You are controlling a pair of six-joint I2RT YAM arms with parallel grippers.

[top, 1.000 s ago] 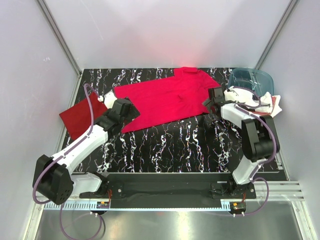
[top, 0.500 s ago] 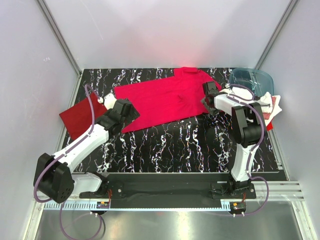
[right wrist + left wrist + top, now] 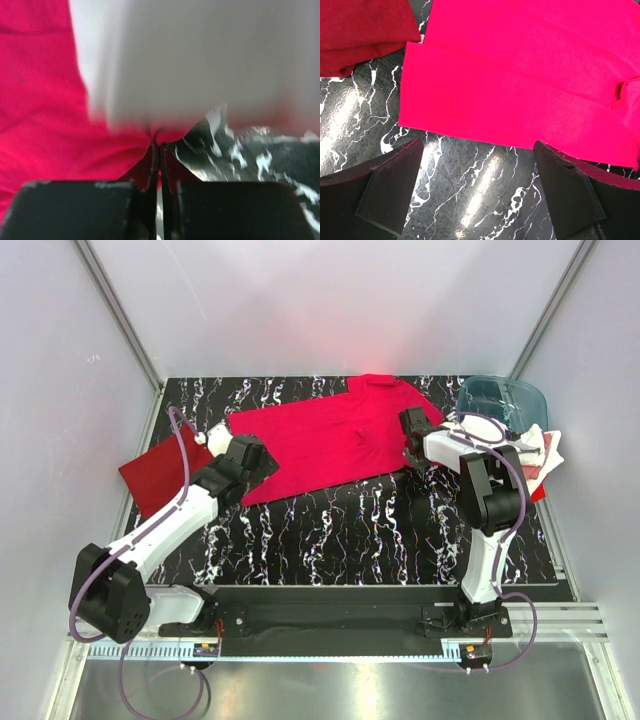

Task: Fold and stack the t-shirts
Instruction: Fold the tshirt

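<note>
A bright crimson t-shirt (image 3: 330, 438) lies spread flat across the back of the black marbled table (image 3: 350, 530). My right gripper (image 3: 408, 445) is at its right edge, and in the right wrist view the jaws (image 3: 161, 155) are pressed together on a pinch of that crimson cloth (image 3: 40, 125). My left gripper (image 3: 264, 468) hovers at the shirt's lower left edge, wide open, its fingers (image 3: 390, 185) over bare table just short of the crimson hem (image 3: 530, 75). A darker red folded t-shirt (image 3: 158, 472) lies at the far left (image 3: 360, 30).
A translucent blue-teal tub (image 3: 502, 400) stands at the back right corner. Beside it lies a heap of white and red cloth (image 3: 545, 452) near the right table edge. A blurred pale shape (image 3: 190, 60) fills the top of the right wrist view.
My right gripper has slid a little left onto the shirt's right edge and gone from open to shut on the cloth. The left arm has hardly moved and stays open.
</note>
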